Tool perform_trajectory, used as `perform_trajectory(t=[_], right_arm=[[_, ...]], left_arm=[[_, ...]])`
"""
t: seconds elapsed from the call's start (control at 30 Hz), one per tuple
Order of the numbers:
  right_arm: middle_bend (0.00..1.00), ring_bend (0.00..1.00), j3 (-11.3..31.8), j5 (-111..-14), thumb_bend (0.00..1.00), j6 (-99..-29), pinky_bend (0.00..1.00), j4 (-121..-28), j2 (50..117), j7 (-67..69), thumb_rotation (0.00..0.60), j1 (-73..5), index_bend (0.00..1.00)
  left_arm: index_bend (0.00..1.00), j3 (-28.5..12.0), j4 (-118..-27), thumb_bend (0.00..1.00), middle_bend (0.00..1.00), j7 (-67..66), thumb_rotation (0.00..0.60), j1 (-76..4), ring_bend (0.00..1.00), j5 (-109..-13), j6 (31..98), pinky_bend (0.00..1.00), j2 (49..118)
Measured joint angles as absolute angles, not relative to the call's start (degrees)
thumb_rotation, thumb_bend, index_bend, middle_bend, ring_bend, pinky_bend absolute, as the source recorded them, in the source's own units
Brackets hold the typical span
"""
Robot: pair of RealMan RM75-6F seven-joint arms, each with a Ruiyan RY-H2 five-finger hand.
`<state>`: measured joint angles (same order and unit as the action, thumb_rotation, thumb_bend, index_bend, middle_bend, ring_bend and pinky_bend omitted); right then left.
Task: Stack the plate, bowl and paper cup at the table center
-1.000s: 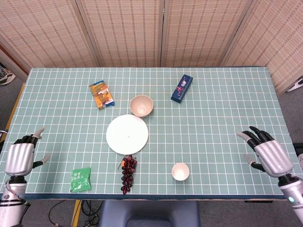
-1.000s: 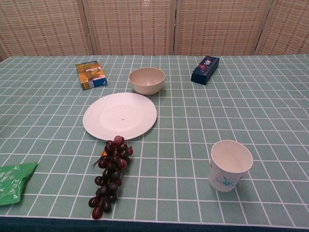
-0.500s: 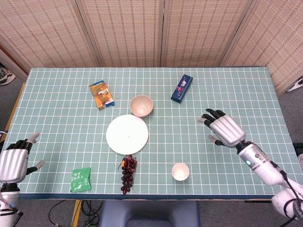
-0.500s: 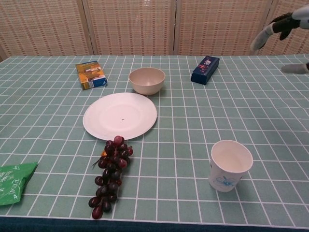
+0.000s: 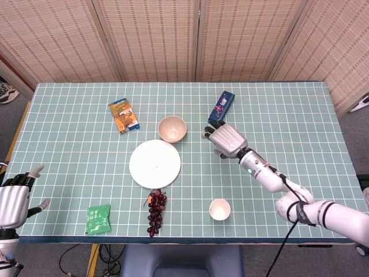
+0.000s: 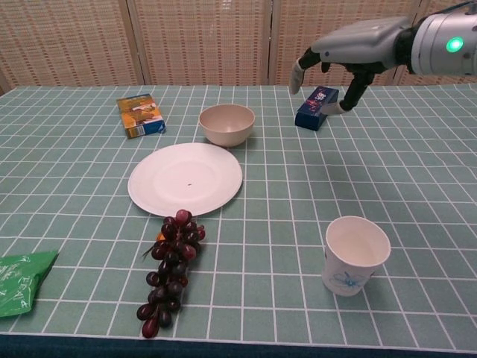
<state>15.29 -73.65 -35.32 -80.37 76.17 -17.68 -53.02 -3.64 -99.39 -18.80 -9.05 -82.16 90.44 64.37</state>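
1. Beige bowl [image 5: 172, 128] sits just behind the white plate [image 5: 154, 164], both near bench [image 5: 288, 109] centre; not clear whether their rims touch. Paper cup [image 5: 219, 209] stands well apart at the front edge, right of centre.
2. Nothing is stacked yet. Judged step: reach for the bowl.
3. Right robot hand [image 5: 226, 140] hovers right of the bowl, fingers spread, holding nothing. It is near the blue box [image 5: 221, 107], not touching it as far as I can tell.
4. Left robot hand [image 5: 14, 198] is off the front-left bench corner, empty, fingers apart.
5. Next move probably calls for the right robot hand to go left and down, grip the bowl rim, lift it and set it centred on the plate. Cup goes in the bowl after.
6. Risk: the grapes [image 5: 155, 211] touch or nearly touch the plate's front edge, so avoid shoving the plate.
7. Head view shows both robot hands, the full layout and the green packet [image 5: 98, 218] whole.
8. Chest view shows the right robot hand's height above the bench, the cup's print and its empty inside. The left robot hand is out of that view.
9. Orange box [image 5: 124, 115] lies back-left, clear of the work.
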Motion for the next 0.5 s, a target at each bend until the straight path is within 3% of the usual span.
perform_trajectory(t=[0.5], right_arm=[[0.23,0.10,14.69,-68.41,0.33,-31.37,0.21,-58.59,93.74,-19.36,0.600,-62.98,0.32]], left_arm=[[0.20,-3.88,-99.67,0.00,0.36,-15.80,0.600,-6.12,0.36,-82.71,92.59,0.45,62.46]])
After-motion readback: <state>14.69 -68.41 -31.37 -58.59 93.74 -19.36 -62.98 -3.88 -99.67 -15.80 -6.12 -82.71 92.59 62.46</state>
